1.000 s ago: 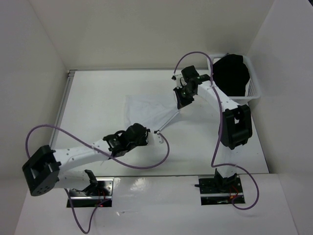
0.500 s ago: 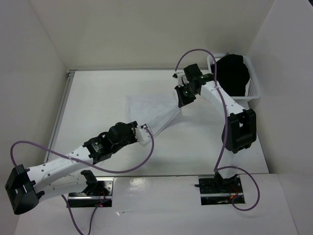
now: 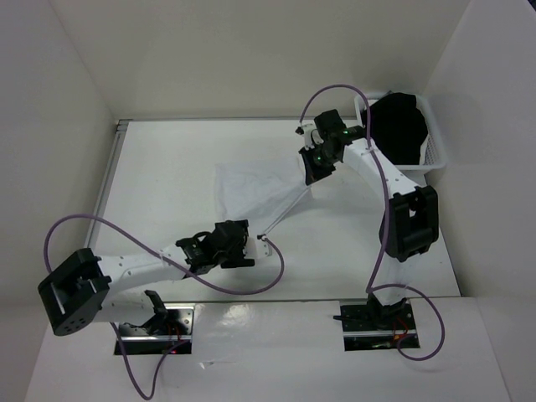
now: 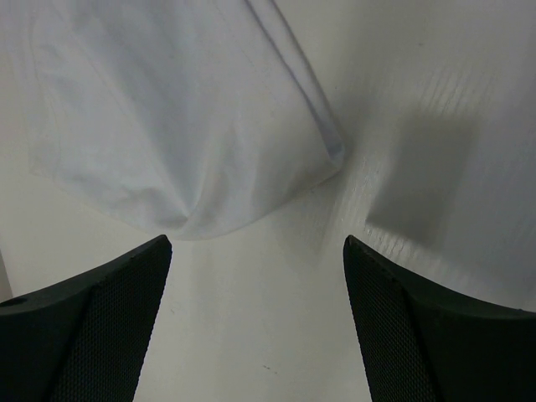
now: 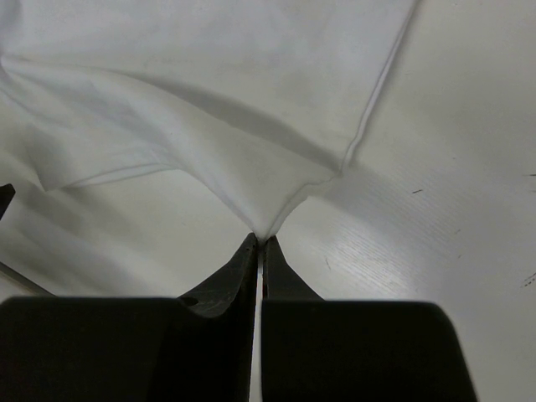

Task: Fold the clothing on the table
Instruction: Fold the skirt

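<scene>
The thin white wrinkly fabric garment [image 3: 247, 188] lay near the middle of the flat matte white surface [image 3: 167, 159]. The right claw [image 5: 261, 241] was pinched shut on its edge, apparently lifting it slightly. The left claw [image 4: 255, 251] gaped wide and empty, just short of a corner.

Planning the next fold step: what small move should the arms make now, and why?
Probably open the right gripper. Its jaws are shut on a peak of the clothing, tenting it, while the left gripper is wide open with its corner lying free on the table. Letting go would likely lay that edge flat.
</scene>
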Controlling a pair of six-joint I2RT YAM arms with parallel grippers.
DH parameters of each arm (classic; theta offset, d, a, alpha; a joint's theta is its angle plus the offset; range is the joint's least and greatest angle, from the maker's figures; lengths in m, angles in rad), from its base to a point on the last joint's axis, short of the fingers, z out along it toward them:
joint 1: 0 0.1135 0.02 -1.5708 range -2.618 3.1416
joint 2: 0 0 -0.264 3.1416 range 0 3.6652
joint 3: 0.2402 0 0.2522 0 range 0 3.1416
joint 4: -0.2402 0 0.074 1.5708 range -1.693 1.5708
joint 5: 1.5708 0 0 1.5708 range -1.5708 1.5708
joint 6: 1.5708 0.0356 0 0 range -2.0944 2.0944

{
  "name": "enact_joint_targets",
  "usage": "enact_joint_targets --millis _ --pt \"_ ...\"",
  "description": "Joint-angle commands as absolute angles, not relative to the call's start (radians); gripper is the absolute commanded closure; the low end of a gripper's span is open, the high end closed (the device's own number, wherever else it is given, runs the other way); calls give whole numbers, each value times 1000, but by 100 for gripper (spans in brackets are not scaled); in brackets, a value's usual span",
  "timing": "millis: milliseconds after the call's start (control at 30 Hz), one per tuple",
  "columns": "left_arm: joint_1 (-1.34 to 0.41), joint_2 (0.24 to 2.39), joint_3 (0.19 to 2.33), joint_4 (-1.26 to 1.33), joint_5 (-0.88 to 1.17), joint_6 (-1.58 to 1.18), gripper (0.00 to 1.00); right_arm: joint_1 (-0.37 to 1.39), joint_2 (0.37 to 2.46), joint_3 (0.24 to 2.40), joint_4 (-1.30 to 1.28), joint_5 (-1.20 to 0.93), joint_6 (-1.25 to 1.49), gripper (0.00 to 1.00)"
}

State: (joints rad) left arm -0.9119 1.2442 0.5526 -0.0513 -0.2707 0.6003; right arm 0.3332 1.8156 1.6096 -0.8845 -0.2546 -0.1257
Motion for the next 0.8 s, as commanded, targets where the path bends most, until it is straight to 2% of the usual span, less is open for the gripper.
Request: enact_joint_targets --millis 0,300,600,700,767 --pt "-916 1290 551 55 -236 627 10 327 1830 1632 -891 -270 -129 100" --pt "-934 1403 561 132 -207 646 10 327 1848 1641 -882 -270 -129 100" --pt "-943 1500 580 170 -187 664 20 318 1858 1641 -873 -270 -138 100" --pt "-943 1529 580 170 -175 664 32 318 1858 1641 -873 -270 -138 100" --pt "-943 1529 590 170 -175 664 50 318 1858 1641 -873 -270 -138 100"
